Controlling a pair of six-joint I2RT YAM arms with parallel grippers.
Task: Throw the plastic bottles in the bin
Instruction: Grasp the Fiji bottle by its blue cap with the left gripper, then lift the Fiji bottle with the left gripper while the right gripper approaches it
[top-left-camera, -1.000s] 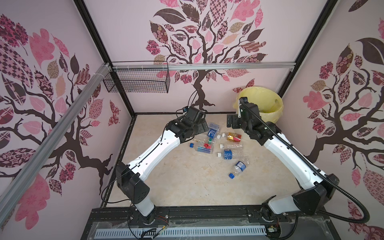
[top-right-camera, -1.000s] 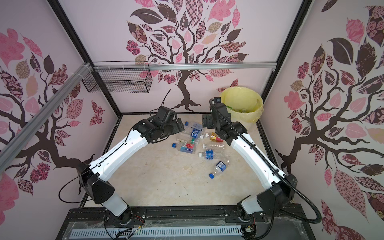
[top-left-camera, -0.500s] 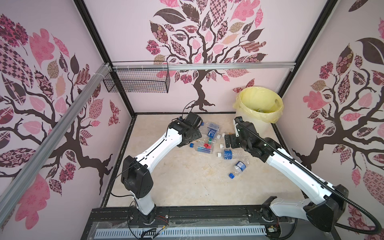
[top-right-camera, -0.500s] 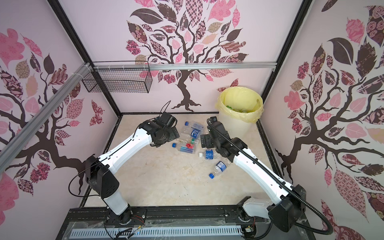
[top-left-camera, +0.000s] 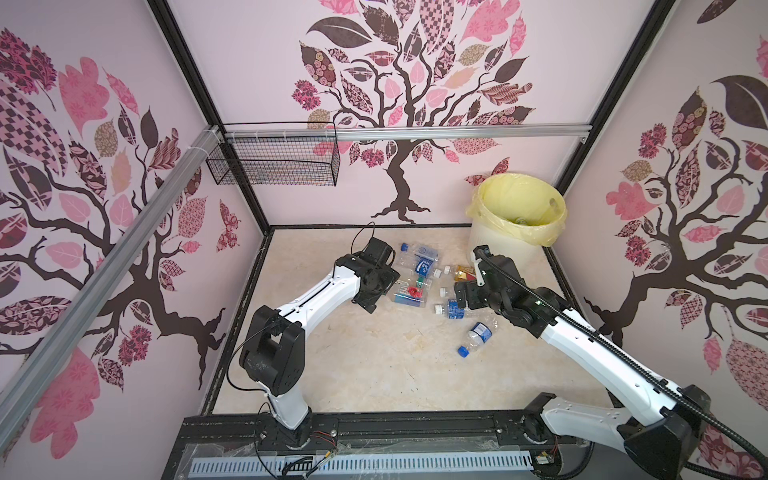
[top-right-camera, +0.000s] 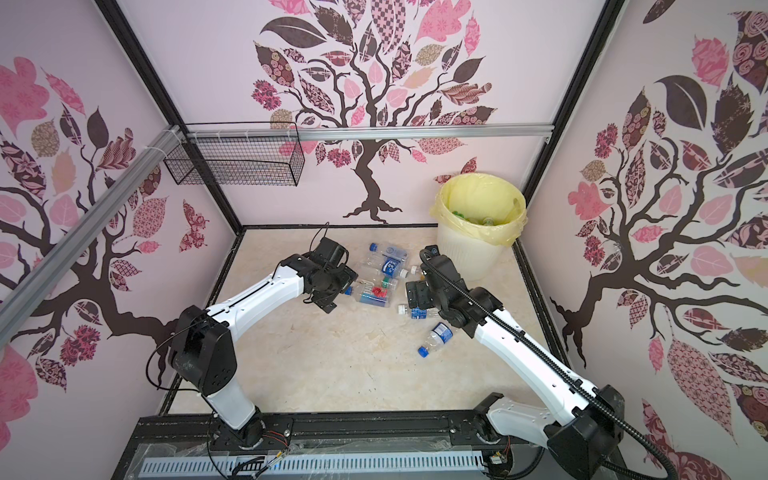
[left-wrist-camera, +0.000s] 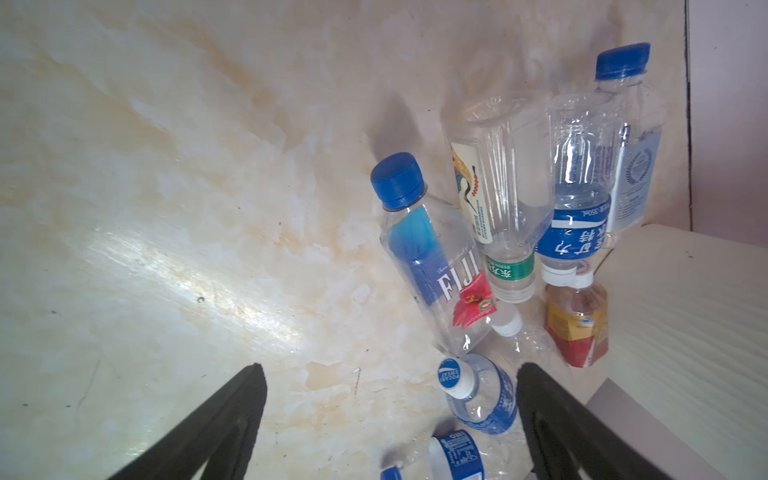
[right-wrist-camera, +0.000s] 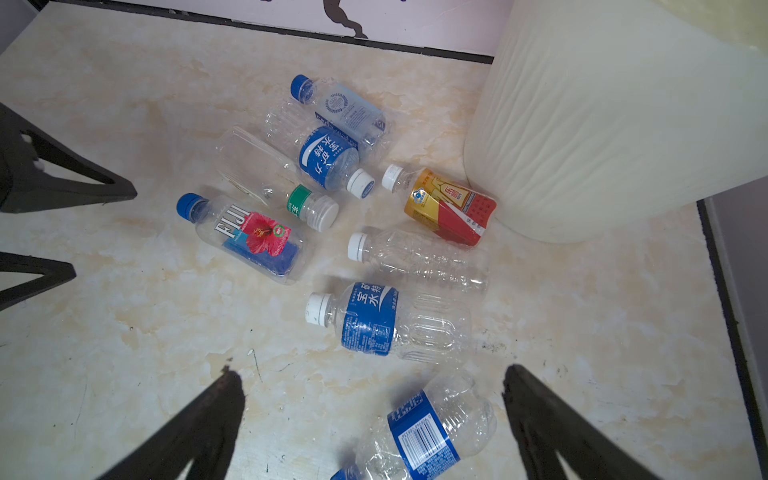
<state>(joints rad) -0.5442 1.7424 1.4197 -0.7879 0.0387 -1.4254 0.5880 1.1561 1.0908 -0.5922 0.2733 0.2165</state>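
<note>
Marbled beige floor (top-left-camera: 374, 374), tree-print walls (top-left-camera: 291, 199). Jaws spread wide and empty on left gripper (left-wrist-camera: 390, 370) and right gripper (right-wrist-camera: 372, 372), both low by the plastic bottles (right-wrist-camera: 370, 320) lying scattered between them. The bin (top-left-camera: 494, 249) is just behind in the back-right corner, a few bottles inside.

In both top views I've got the bin (top-left-camera: 523, 245) sitting right of centre, up against the back wall. The plastic bottles (top-left-camera: 424, 264) are bunched on the floor just left of it, with one stray bottle (top-left-camera: 478, 334) lower in frame. The wire basket (top-left-camera: 274, 166) hangs upper left.
</note>
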